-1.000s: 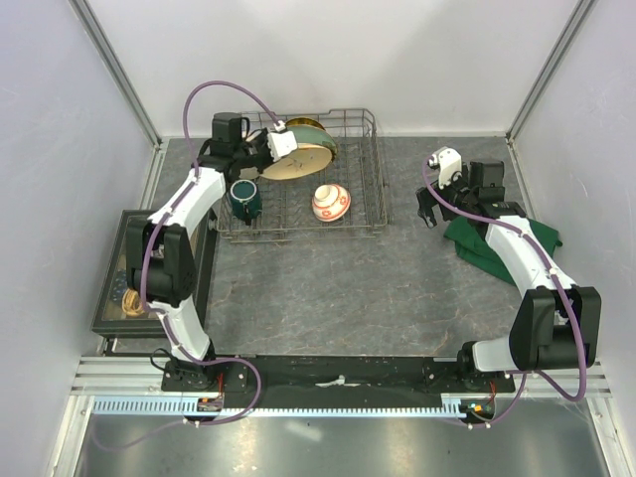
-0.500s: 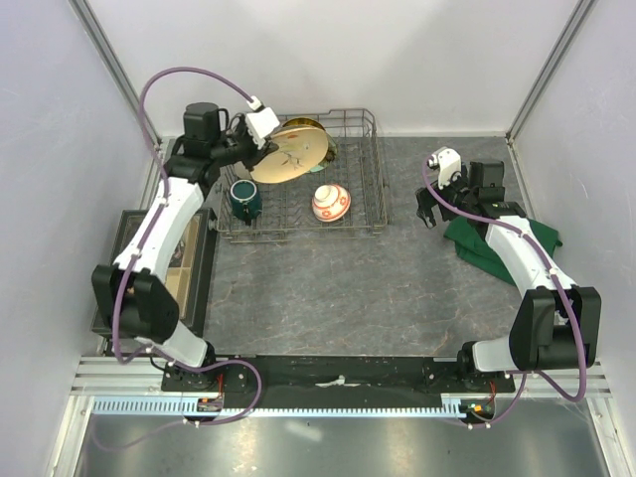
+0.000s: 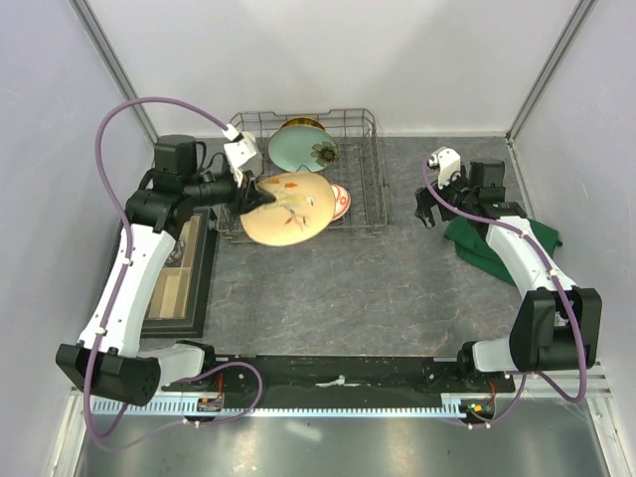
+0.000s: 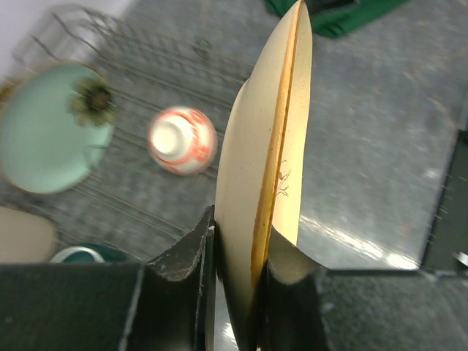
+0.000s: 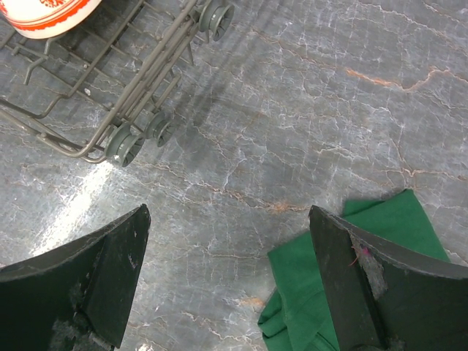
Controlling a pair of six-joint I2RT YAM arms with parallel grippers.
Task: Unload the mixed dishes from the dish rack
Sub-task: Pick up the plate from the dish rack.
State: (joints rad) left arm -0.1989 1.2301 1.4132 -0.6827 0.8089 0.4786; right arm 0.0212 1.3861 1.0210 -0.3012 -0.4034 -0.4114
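Step in hand: removal of the round cream floral ceramic plate (image 3: 290,207) from the rectangular grey wire dish rack (image 3: 376,159). The left gripper (image 3: 254,196) pinches the plate's rim. The plate hangs over the rack's front-left corner, apparently clear of the wires. The next move calls for carrying it outward and lowering it flat. The right gripper (image 3: 429,213) is spread wide beside the rack, holding nothing.

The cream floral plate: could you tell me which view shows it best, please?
Top external view: the cream floral plate shows its whole face there, in the left pincer. The left wrist sees it edge-on; the right wrist misses it.
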